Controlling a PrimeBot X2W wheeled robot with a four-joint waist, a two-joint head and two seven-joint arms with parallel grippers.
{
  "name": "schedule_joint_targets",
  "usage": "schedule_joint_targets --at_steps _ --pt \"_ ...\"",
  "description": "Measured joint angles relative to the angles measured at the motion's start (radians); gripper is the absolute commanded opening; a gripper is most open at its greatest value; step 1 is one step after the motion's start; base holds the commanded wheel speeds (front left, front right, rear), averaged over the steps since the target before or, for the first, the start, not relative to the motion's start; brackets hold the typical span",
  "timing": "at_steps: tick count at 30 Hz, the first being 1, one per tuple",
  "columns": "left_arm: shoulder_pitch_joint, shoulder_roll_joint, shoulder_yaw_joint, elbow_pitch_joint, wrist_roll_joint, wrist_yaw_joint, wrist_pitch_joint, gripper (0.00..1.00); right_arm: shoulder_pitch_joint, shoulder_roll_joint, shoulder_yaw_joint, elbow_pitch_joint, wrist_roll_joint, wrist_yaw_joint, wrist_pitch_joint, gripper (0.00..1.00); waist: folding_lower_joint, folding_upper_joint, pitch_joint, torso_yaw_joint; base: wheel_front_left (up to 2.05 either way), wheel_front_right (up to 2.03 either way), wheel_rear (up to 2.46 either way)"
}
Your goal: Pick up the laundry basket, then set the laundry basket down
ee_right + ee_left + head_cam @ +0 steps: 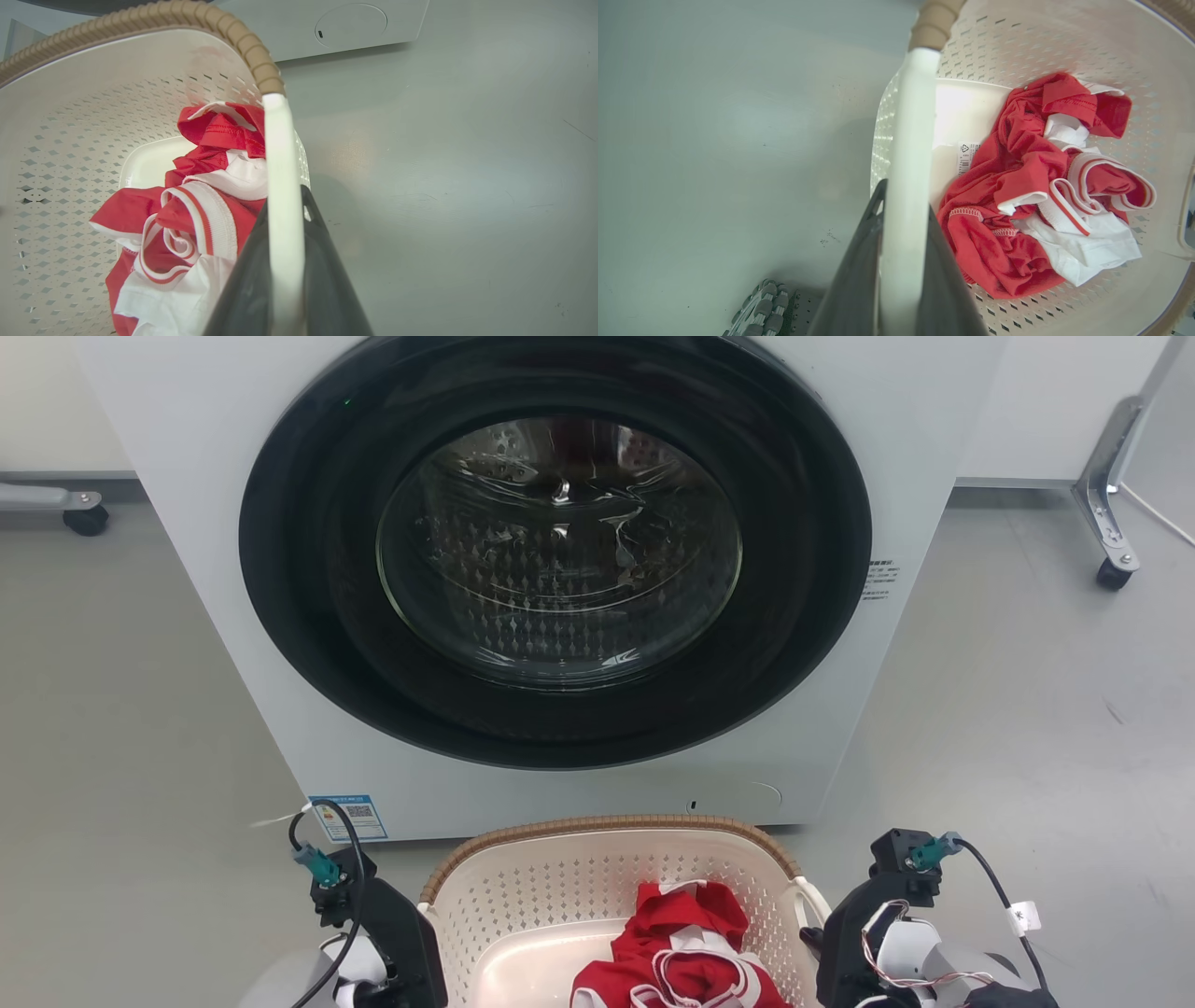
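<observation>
Laundry basket (560,887) held by its 2 handles (909,116)
Left gripper (906,200) and right gripper (284,205) each clamp 1 white handle; carrying step seems in hand, and setting down calls for level, matched arms.

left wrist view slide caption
Jaws of the left gripper shut on the laundry basket handle, red and white clothes inside

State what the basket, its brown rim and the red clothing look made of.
Cream perforated laundry basket: smooth moulded plastic, by its punched holes. Brown rim: likely plastic moulded to look woven. Red and white clothing: stitched fabric, creased.
</observation>
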Motion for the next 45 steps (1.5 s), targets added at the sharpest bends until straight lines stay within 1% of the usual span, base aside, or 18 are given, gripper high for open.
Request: schedule_joint_targets --at_steps 12,30,38,45 --pt "0.003 0.0 -0.001 0.0 0.0 0.008 0.003 0.0 0.007 0.0 0.008 -0.001 0.02 0.0 0.001 0.0 0.0 0.0002 -0.001 -0.003 0.0 0.0 0.0" --pt "0.003 0.0 0.0 0.0 -0.006 0.008 -0.012 0.0 0.007 -0.001 0.022 -0.003 0.035 0.0 -0.01 0.0 0.0001 0.0001 0.013 -0.008 0.0 0.0 0.0" --pt "0.002 0.001 0.004 -0.002 -0.012 0.008 -0.048 0.0 -0.001 -0.002 0.03 -0.01 0.042 0.0 -0.026 0.0 0.0 0.0002 0.04 -0.014 0.0 0.0 0.0" --pt "-0.041 0.002 0.006 -0.03 -0.01 0.013 -0.102 0.0 -0.045 -0.009 0.03 -0.026 0.043 -0.001 -0.058 0.0 0.0001 0.0002 0.099 -0.016 0.0 0.0 0.0"
